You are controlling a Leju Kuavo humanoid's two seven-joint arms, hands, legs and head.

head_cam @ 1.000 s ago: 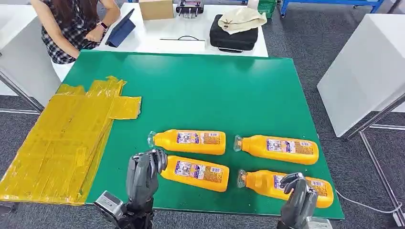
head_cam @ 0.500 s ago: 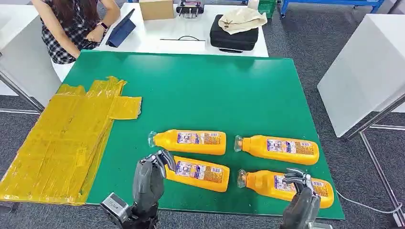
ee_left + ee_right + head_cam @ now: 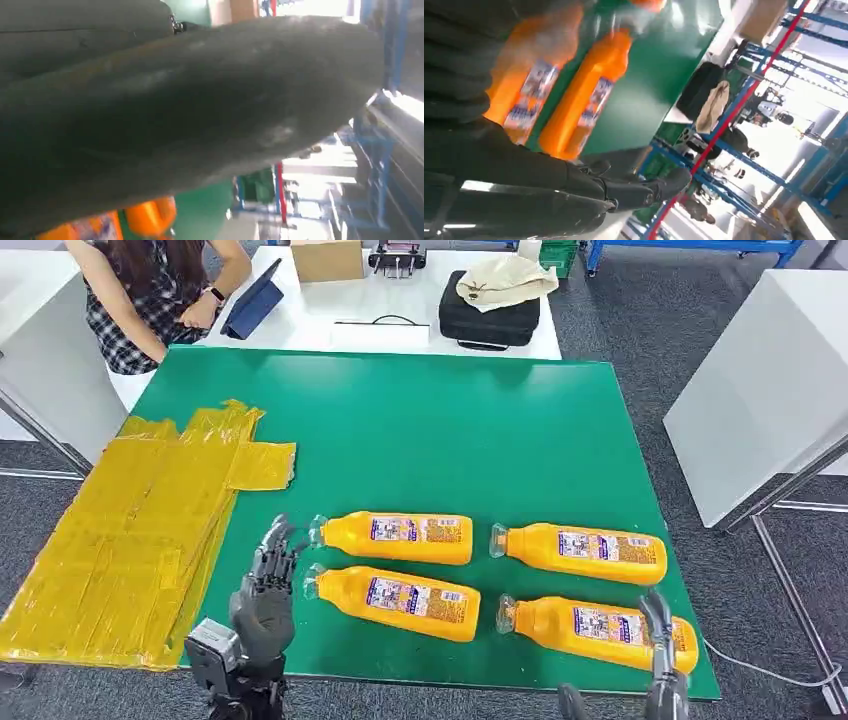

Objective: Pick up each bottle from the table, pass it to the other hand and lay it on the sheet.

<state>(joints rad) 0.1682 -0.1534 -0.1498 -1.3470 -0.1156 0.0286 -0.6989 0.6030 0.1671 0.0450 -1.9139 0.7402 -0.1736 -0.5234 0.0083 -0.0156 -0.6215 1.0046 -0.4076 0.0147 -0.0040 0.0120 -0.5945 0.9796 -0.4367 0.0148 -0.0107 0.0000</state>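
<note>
Bottles: four orange bottles lie flat on the green table (image 3: 420, 430), caps toward the robot's left, in two rows of two.
Far-left bottle (image 3: 397, 536): far row, nearer the sheet, cap clear.
Far-right bottle (image 3: 585, 552): far row, apart from its neighbour.
Near-left bottle (image 3: 398, 601): near row, just beside the far-left one, its cap close to the left hand's fingertips; whether they touch, I cannot tell.
Near-right bottle (image 3: 590, 631): near the table's front edge, partly behind the right hand's raised finger.
Sheet (image 3: 130, 540): yellow, crinkled, spread over the table's left edge and hanging past it; no bottle lies on it.
Left hand (image 3: 263, 585): raised at the table's front edge between sheet and near-left bottle, fingers spread and pointing away from the robot, holding nothing. In the left wrist view a dark blurred mass covers most of the frame, with a bit of orange bottle (image 3: 150, 217) beside it.
Right hand (image 3: 660, 660): at the front edge by the near-right bottle, mostly cut off by the frame; in the right wrist view its dark fingers (image 3: 634, 187) stretch out with nothing in them, two bottles lying beyond.
Person (image 3: 150, 300): checked shirt, at the far left corner beside a white table (image 3: 400, 320).
On the white table: tablet (image 3: 252, 300), cardboard box (image 3: 327, 258), black case (image 3: 490, 320) with a cloth (image 3: 505, 280) on top.
</note>
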